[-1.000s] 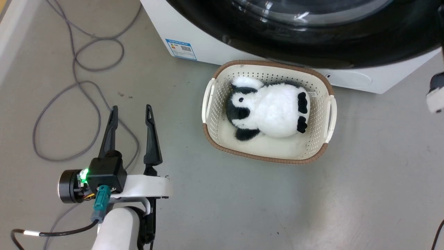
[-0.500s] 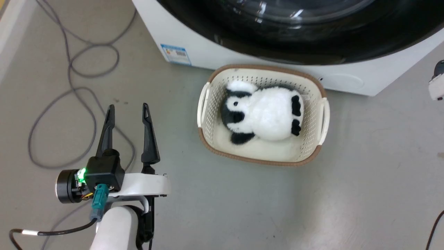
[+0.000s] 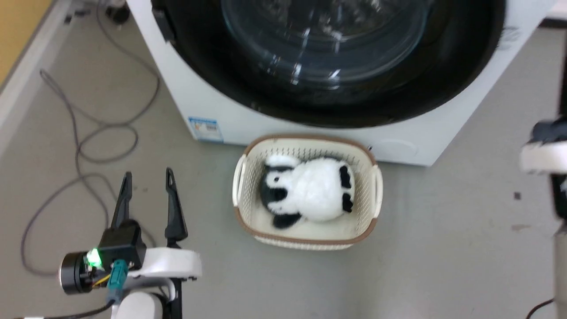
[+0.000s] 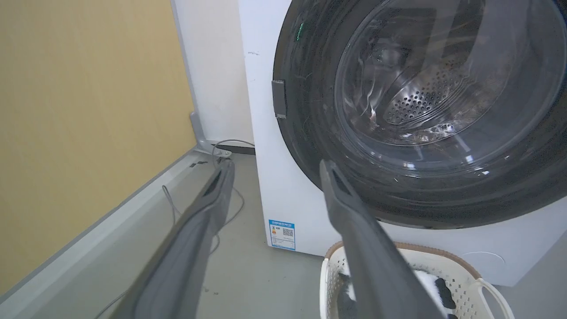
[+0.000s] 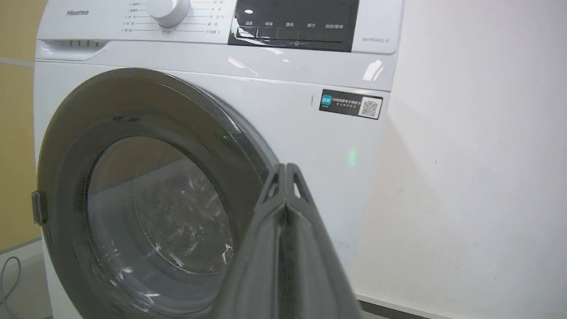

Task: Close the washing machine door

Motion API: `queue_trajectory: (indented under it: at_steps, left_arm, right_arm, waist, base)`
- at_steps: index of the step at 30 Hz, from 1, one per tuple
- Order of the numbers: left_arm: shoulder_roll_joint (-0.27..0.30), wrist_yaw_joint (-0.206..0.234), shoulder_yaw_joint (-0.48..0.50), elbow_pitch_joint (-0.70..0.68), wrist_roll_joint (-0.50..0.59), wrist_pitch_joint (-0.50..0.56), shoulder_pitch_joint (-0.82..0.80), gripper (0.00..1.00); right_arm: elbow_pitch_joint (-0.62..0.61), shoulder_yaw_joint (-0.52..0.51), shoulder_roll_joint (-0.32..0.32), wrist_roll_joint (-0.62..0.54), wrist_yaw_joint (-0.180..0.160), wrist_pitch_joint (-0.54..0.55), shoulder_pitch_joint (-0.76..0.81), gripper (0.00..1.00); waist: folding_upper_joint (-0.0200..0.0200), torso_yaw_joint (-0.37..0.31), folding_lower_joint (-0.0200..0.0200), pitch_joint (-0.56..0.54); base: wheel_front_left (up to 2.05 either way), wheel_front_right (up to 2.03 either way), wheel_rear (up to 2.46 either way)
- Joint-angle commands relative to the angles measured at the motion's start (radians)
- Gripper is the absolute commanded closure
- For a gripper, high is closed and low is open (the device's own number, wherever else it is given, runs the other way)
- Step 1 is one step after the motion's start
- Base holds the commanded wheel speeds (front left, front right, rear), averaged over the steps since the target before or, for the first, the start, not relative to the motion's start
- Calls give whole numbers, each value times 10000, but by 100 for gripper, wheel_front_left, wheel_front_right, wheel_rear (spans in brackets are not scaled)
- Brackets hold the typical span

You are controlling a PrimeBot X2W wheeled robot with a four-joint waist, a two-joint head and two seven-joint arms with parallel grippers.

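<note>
The white washing machine (image 3: 208, 104) fills the top of the head view. Its glossy black round door (image 3: 328, 57), with a clear glass bowl window, stands ajar, swung out a little from the machine's front. The right wrist view shows the door (image 5: 146, 199) standing out from the front panel. My left gripper (image 3: 147, 177) hangs open and empty over the floor at the lower left, well short of the machine. Its fingers (image 4: 208, 208) point at the door's left rim (image 4: 305, 110). My right gripper (image 5: 285, 169) is shut on nothing, aimed at the machine's front just right of the door.
A cream basket (image 3: 372, 190) holding a black-and-white plush toy (image 3: 310, 192) stands on the floor right before the machine. Grey cables (image 3: 79, 146) loop on the floor at the left. A yellow wall (image 4: 88, 110) runs along the left. A blurred part of my right arm (image 3: 542, 153) is at the right edge.
The head camera has moved, so the whole scene has slid down and more of the door and window shows. The left gripper stays open. The basket and toy lie as before.
</note>
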Motion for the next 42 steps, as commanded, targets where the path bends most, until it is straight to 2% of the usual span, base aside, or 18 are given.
queue_trajectory:
  at_steps: [1, 5, 6, 7, 8, 17, 23, 29, 30, 42]
  left_arm:
    - [34, -8, 51, 25, 88, -44, 188, 0]
    - [45, -30, 130, 86, 168, -44, 577, 0]
    - [47, -31, 151, 100, 182, -44, 668, 0]
    - [48, -27, 171, 109, 194, -44, 761, 0]
    - [48, -20, 189, 117, 205, -44, 847, 0]
    - [47, -44, 134, 73, 313, -44, 1367, 0]
    - [56, -86, 75, 24, 336, -44, 1529, 0]
    - [56, -224, 18, 55, 253, -44, 1608, 0]
    - [12, -215, 27, 55, 269, 1, 1460, 100]
    - [-4, -312, 48, 6, 284, 182, 1457, 100]
  right_arm:
    - [-182, 73, 179, -133, -7, -44, 356, 100]
    - [-487, 383, 677, -262, -7, -44, 1332, 100]
    - [-487, 462, 783, -265, -7, -44, 1582, 79]
    - [-477, 591, 883, -223, -7, -44, 1820, 49]
    - [-493, 672, 981, -179, -7, -44, 2028, 0]
    - [-419, 964, 1594, 25, -7, -44, 3749, 0]
    - [-399, 996, 1712, 71, -7, -44, 4685, 0]
    - [-595, 1194, 1721, 621, -7, -44, 5170, 0]
    - [-533, 1181, 1666, 607, 0, 1, 5083, 100]
    - [-571, 1188, 1668, 519, 1, 171, 5091, 100]
  waist:
    - [0, -274, 0, -454]
    - [0, -416, 0, -945]
    - [0, -448, 0, -1055]
    - [0, -480, 0, -1161]
    - [0, -514, 0, -1259]
    - [0, -691, 0, -1827]
    - [0, -698, 0, -1932]
    - [0, -682, 0, -1959]
    - [0, -681, 0, -1961]
    - [0, -669, 0, -1985]
  base:
    - [0, 0, 0]
    - [0, 0, 0]
    - [0, 0, 0]
    - [0, 0, 0]
    - [0, 0, 0]
    - [0, 0, 0]
    - [0, 0, 0]
    - [0, 0, 0]
    - [0, 0, 0]
    - [0, 0, 0]
